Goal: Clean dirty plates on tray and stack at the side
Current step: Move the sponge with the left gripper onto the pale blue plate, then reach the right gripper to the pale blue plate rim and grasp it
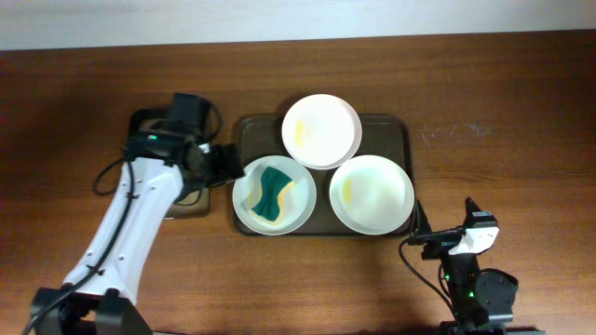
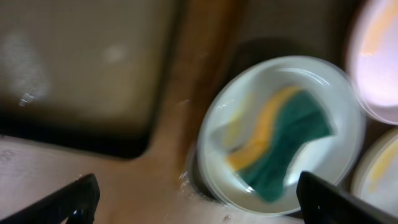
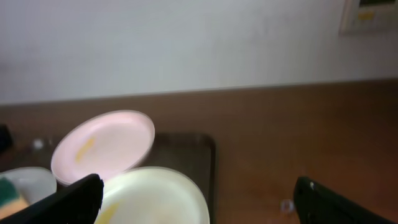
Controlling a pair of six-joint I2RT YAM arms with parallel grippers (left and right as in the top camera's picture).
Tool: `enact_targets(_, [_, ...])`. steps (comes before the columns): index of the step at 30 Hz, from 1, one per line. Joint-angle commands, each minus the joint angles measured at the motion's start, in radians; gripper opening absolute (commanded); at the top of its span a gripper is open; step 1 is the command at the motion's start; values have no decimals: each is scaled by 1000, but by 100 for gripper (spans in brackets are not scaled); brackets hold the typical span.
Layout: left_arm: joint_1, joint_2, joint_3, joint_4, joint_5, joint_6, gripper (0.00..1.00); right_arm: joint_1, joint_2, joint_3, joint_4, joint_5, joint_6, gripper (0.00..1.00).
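Three white plates lie on the dark tray (image 1: 396, 126). The front left plate (image 1: 298, 212) holds a green and yellow sponge (image 1: 272, 192); it also shows in the left wrist view (image 2: 339, 155) with the sponge (image 2: 280, 143). The back plate (image 1: 321, 130) and the front right plate (image 1: 372, 194) have yellow smears. My left gripper (image 1: 228, 166) is open and empty, just left of the sponge plate, above the tray's left edge. My right gripper (image 1: 438, 237) is open and empty, raised at the front right, off the tray; its view shows the front right plate (image 3: 155, 196) and back plate (image 3: 102, 146).
A smaller black tray (image 1: 149, 121) lies left of the big tray, under my left arm; it also shows in the left wrist view (image 2: 81, 62). Brown wooden table (image 1: 494, 93) extends right of the tray. A pale wall runs along the back.
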Motion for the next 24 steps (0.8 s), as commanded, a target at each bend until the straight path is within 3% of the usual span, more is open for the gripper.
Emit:
enact_targets(1, [74, 0, 6, -53, -18, 13, 99, -6, -9, -5, 115, -272, 213, 98])
enact_targets(3, [85, 0, 6, -74, -18, 13, 99, -6, -9, -5, 121, -649, 430, 98])
enact_targets(4, [85, 0, 6, -82, -17, 13, 99, -6, -9, -5, 130, -749, 489, 98])
enact_targets(6, [84, 0, 6, -99, -12, 13, 99, -6, -9, -5, 167, -808, 642, 98])
enact_targets(8, [84, 0, 6, -109, -9, 13, 99, -5, -9, -5, 314, -821, 876, 98])
enact_targets(10, [84, 0, 6, -118, -9, 13, 99, -6, -9, -1, 636, -814, 921, 98])
enact_targets(12, [84, 0, 6, -127, -5, 13, 99, -8, -9, 36, 853, -713, 914, 98])
enact_targets(14, [84, 0, 5, -132, -5, 13, 99, -8, -7, 109, 844, -614, 855, 98])
enact_targets(17, [84, 0, 5, -134, -3, 13, 99, -8, 33, 346, 471, -502, 587, 98])
enact_targets(19, [84, 0, 5, -134, -3, 13, 99, -8, 139, 616, 55, -370, 323, 98])
enact_targets(22, [84, 0, 5, -134, -3, 13, 99, -8, 352, 948, -338, -252, 77, 98])
enact_targets(24, [84, 0, 5, -134, -3, 13, 100, -8, 507, 1148, -558, -208, 4, 98])
